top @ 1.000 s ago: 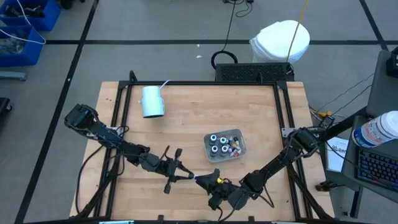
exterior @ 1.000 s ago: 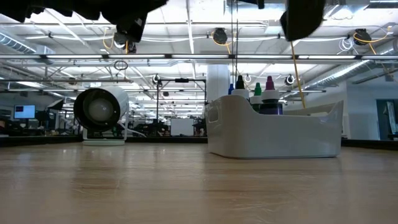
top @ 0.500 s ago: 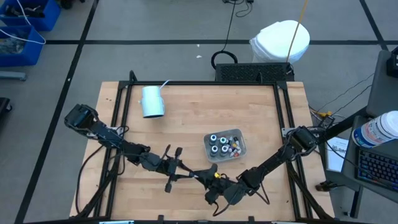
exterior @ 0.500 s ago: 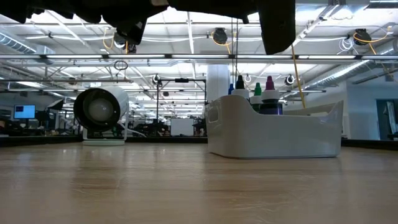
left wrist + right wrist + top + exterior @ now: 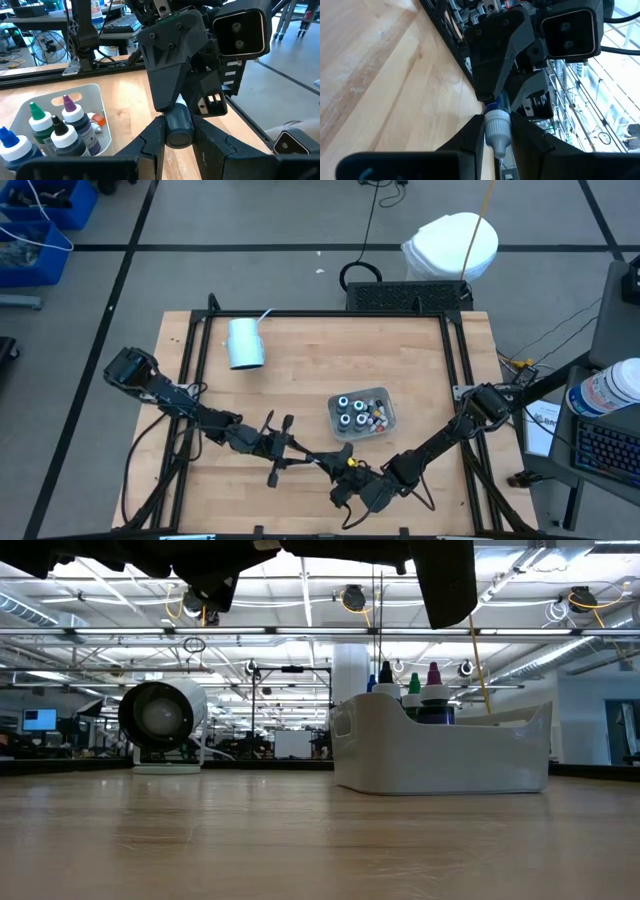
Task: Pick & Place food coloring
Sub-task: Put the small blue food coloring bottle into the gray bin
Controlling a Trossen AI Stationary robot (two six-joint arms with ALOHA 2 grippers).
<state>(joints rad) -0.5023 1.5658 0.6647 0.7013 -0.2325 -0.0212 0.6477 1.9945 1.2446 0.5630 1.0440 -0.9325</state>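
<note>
One small food coloring bottle, dark blue with a white cap, hangs in the air near the table's front edge. My left gripper and my right gripper meet nose to nose on it, each shut on one end. More food coloring bottles stand upright in the translucent tray, just beyond the grippers. In the low view the tray rests flat on the wood, with coloured bottle tips above its rim. My left gripper pinches the bottle's dark blue body between its two fingers, coming about level from the table's left and lying along the bottle. The bottle is lifted clear of the table, its capped end pointing away toward the other gripper. My right gripper has the bottle's white cap between its two fingers, which close in on the cap's two sides. It comes about level from the table's right, in line with the bottle. The cap's tip points back between the fingers.
A pale blue cup lies on its side at the far left of the table. Black frame rails run along the table's edges. A white bin stands on the floor beyond the far edge. Bare wood lies between cup and tray.
My right gripper has swung a little toward the left gripper and now sits in line with it at the bottle. The left gripper and the bottle have kept still.
</note>
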